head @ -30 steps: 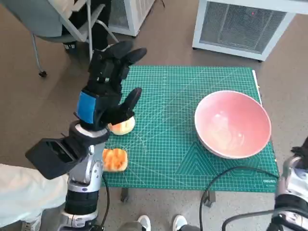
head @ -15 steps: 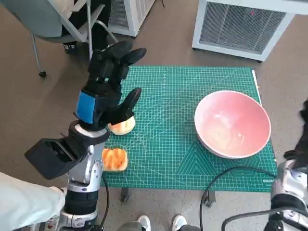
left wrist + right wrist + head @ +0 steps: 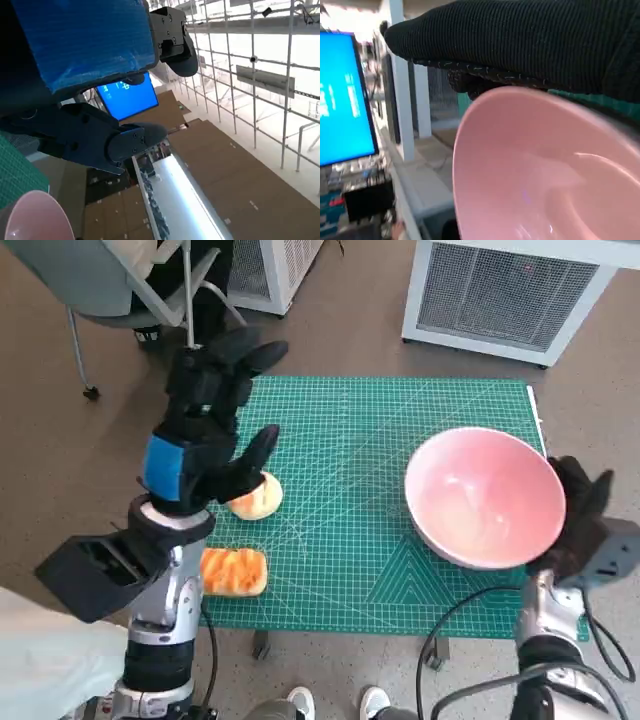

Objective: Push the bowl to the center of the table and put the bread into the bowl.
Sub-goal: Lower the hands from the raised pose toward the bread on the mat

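A pink bowl (image 3: 484,496) sits near the right edge of the green cutting mat (image 3: 350,540); its rim also shows in the left wrist view (image 3: 30,217) and it fills the right wrist view (image 3: 540,170). My gloved right hand (image 3: 578,520) stands open just outside the bowl's right rim, close to or touching it. A round bread roll (image 3: 257,496) lies at the mat's left side. An orange-topped bread piece (image 3: 233,571) lies nearer the front left corner. My left hand (image 3: 205,430) hovers open above the roll, fingers spread, holding nothing.
A white grated unit (image 3: 510,290) stands on the floor behind the table. A chair and a person's legs (image 3: 170,300) are at the back left. A black cable (image 3: 470,615) loops by the table's front edge. Feet (image 3: 335,702) show below the front.
My right hand has come down from the frame's right edge to the bowl's right rim. The left hand has shifted slightly left. The bowl and breads have not moved.
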You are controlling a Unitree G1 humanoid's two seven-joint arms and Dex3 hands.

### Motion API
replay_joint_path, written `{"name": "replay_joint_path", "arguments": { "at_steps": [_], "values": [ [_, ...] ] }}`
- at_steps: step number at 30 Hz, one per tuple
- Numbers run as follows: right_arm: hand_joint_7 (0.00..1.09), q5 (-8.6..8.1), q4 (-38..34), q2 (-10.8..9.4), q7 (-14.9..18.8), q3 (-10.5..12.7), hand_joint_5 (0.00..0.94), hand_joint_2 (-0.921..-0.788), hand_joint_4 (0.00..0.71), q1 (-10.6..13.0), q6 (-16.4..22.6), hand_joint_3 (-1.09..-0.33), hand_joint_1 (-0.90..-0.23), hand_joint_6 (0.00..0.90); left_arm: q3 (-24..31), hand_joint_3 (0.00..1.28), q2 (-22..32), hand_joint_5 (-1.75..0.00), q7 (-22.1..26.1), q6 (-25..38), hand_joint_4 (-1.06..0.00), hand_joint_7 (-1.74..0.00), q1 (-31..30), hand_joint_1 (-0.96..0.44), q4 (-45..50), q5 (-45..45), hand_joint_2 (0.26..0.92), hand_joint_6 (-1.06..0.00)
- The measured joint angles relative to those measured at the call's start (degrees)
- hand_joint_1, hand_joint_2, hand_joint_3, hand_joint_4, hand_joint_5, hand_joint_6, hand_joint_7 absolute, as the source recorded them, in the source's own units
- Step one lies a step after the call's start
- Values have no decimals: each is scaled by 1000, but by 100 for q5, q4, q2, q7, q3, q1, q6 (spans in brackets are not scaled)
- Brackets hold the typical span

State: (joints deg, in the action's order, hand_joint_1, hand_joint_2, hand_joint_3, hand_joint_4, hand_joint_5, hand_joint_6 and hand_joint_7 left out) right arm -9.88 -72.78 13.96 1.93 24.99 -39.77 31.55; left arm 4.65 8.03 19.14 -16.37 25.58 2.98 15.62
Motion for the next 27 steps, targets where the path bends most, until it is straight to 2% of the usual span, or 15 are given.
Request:
{"name": "replay_joint_path", "arguments": {
  "at_steps": [11, 20, 27],
  "values": [
    [471, 58, -45, -268, 60, -154, 6, -921, 406, -294, -129, -579, -351, 195, 5, 584, 31, -799, -122, 77, 1, -908, -117, -309, 183, -11, 837, 1],
    [498, 107, -81, -405, 56, -264, 22, -921, 448, -513, -205, -576, -352, 192, 7, 584, 66, -799, -219, 88, 1, -907, -200, -311, 297, -147, 836, 1],
    [524, 108, -102, -537, 56, -300, 20, -921, 451, -697, -273, -570, -360, 197, 36, 582, 92, -799, -280, 124, 1, -907, -277, -321, 359, -196, 837, 1]
  ]
}}
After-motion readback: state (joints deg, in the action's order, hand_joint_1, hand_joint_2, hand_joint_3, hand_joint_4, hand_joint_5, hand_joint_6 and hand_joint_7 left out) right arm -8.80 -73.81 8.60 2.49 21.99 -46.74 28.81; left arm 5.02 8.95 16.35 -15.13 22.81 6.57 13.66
